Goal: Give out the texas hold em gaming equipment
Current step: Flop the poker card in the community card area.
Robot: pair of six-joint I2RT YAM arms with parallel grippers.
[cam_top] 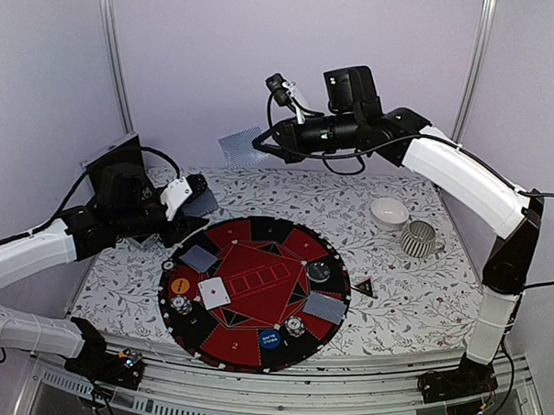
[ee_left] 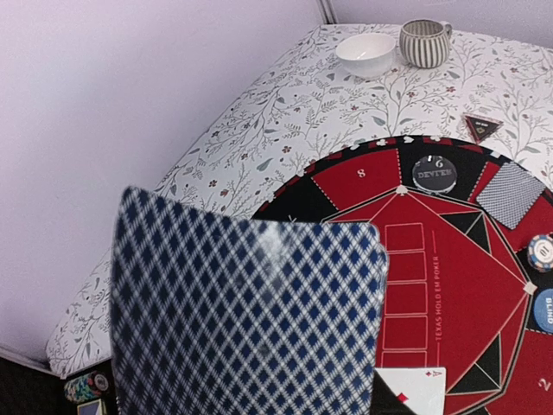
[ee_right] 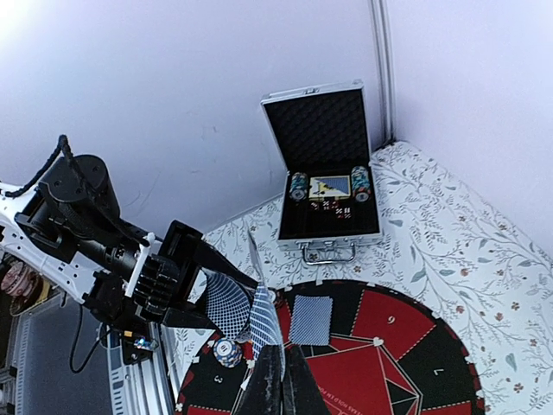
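Clenched on a single blue-backed card [cam_top: 240, 147], my right fingers [ee_right: 266, 389] hung high beyond the poker mat's [cam_top: 257, 234] twelve o'clock rim; my left fingers [ee_right: 203, 255], nearer at ten, grasped the deck [ee_left: 246, 320].

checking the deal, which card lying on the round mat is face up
The card beside the orange button: its white face shows a red pip; the other two lying cards show patterned backs.

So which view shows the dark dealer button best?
The left wrist view: the dealer button lies unobstructed, lettering readable. The top view shows it small, lettering unreadable. The right wrist view misses it.
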